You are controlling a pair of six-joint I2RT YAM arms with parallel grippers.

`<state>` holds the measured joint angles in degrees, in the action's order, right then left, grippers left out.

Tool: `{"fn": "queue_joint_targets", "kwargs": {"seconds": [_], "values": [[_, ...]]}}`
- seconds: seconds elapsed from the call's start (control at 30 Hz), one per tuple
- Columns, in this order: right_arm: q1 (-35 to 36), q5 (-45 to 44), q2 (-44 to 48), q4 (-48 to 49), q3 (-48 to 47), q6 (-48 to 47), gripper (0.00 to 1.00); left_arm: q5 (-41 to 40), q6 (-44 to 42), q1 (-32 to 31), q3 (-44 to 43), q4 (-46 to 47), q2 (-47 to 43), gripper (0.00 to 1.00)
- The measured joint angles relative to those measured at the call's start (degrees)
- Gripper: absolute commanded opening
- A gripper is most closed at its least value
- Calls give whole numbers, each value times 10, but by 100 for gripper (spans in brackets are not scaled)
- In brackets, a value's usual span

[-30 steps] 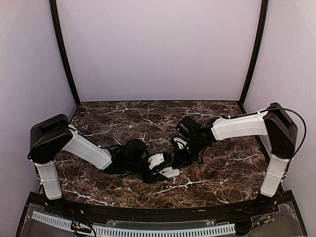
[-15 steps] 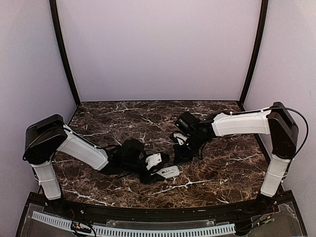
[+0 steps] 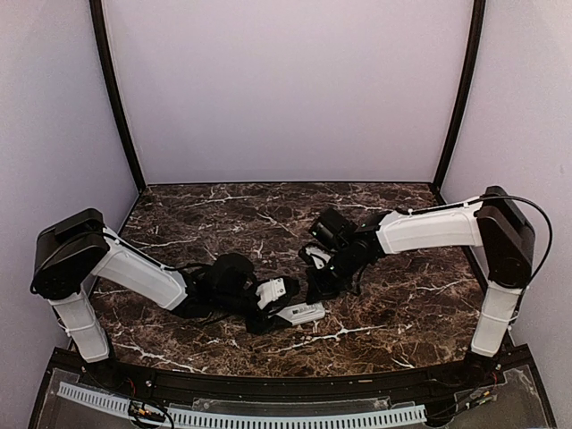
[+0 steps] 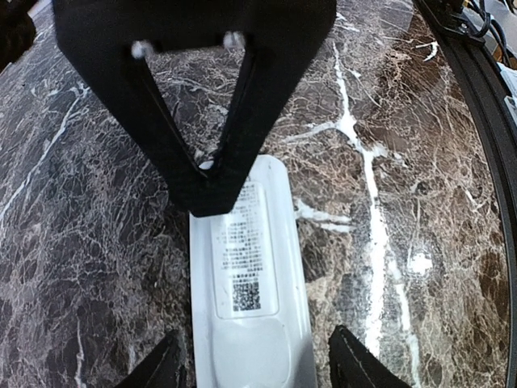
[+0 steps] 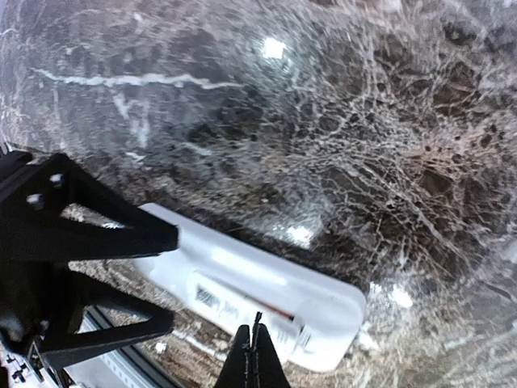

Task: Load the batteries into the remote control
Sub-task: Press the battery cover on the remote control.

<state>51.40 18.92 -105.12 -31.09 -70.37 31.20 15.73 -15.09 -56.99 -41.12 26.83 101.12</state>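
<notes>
The white remote control (image 4: 246, 299) lies flat on the marble with its labelled back face up; from the top view it (image 3: 302, 313) sits near the front middle. My left gripper (image 4: 258, 368) is open, one finger on each side of the remote's near end, with a small gap on the right. My right gripper (image 5: 257, 356) is shut with nothing between its fingers. Its tip (image 4: 208, 190) is down at the remote's far end. A thin reddish line (image 5: 283, 309) crosses the back; I cannot tell what it is. The batteries are out of view.
The dark marble table (image 3: 223, 214) stretches behind both arms. The black front rail (image 4: 477, 89) runs along the right of the left wrist view. Purple walls close the back and sides.
My right gripper has closed fully and shifted slightly left toward the remote. The left arm has shifted slightly left, still straddling the remote.
</notes>
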Motion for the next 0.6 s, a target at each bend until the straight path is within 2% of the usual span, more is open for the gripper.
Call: {"fn": "queue_joint_targets", "kwargs": {"seconds": [0.2,0.5,0.6], "values": [[1,21,-19,32,17,8,0,-2,1,0,0,-3,0,60],[2,22,-15,17,8,2,0,-3,2,0,0,-4,0,59],[2,11,-1,-5,-9,-3,6,-6,2,0,0,-6,0,59]]}}
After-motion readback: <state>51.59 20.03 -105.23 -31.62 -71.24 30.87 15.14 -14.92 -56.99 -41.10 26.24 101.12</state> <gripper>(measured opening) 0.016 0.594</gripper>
